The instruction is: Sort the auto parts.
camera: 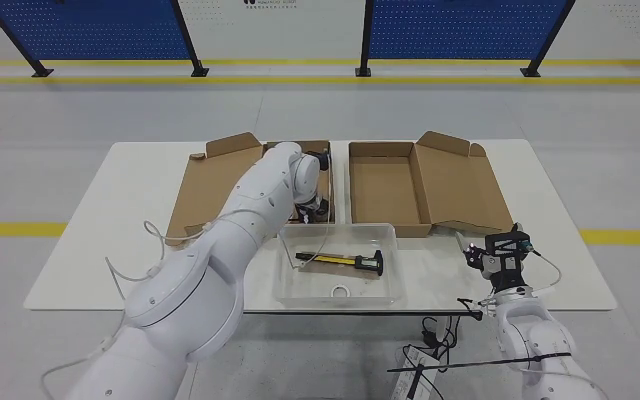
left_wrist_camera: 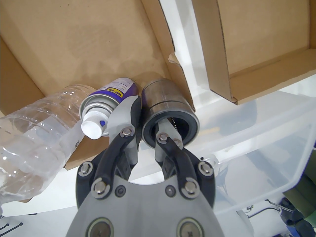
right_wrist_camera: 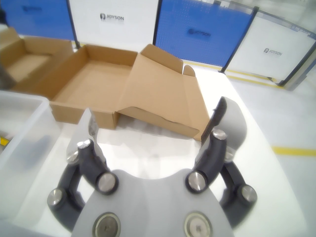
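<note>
The room has a pale grey floor (camera: 100,110) marked with yellow lines (camera: 300,62). At its far side stand blue and white panels (camera: 90,25) on black posts. A white tabletop (camera: 100,230) carries everything.

Two open cardboard boxes sit side by side at the back of the tabletop with a narrow strip of white between them. The left box (camera: 205,195) has its lid folded out to the left, and the right box (camera: 385,190) has its lid folded out to the right. A clear bin (camera: 385,285) sits in front of them near the front edge, with a yellow and black tool (camera: 345,261) lying inside.

In the front left corner of the left box lies a clear plastic bottle (left_wrist_camera: 37,134). A purple spray can (left_wrist_camera: 108,94) is just beside it, and next comes a hollow metal cylinder (left_wrist_camera: 165,99) close to the box wall.

The left end effector (left_wrist_camera: 148,113) is clamped on the cylinder's wall, one finger inside the bore and the other outside, between cylinder and can. I cannot tell whether the cylinder rests on the box floor.

The right end effector (right_wrist_camera: 156,106) hangs over the tabletop's front right area with its fingers wide apart, holding nothing.
</note>
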You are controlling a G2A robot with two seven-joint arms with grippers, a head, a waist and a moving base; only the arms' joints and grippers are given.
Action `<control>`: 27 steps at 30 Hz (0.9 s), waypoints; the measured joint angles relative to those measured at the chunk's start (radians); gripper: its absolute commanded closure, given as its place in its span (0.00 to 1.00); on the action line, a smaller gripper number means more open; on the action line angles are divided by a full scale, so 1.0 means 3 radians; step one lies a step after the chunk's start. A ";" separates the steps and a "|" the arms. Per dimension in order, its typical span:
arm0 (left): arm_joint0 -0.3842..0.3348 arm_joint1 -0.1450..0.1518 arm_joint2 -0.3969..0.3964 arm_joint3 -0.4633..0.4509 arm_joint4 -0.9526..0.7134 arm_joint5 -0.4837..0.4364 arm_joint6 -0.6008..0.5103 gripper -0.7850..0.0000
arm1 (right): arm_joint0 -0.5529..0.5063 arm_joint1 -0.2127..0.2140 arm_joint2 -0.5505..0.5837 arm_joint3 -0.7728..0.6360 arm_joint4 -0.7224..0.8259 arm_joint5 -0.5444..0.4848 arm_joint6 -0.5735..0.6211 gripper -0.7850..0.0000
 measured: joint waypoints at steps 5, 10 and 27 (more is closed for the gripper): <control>0.0004 -0.0024 -0.0004 0.0005 0.0030 0.0000 0.0009 0.64 | 0.0000 0.0000 0.0000 0.0000 0.0000 0.0000 0.0000 0.00; -0.0005 -0.0041 -0.0030 0.0052 0.0025 -0.0018 0.0004 0.55 | 0.0000 0.0000 0.0000 0.0000 0.0000 0.0000 0.0000 0.00; -0.0194 -0.0006 -0.0219 -0.0203 -0.0041 -0.0315 0.0146 0.00 | 0.0000 0.0000 0.0000 0.0000 0.0000 0.0000 0.0000 0.00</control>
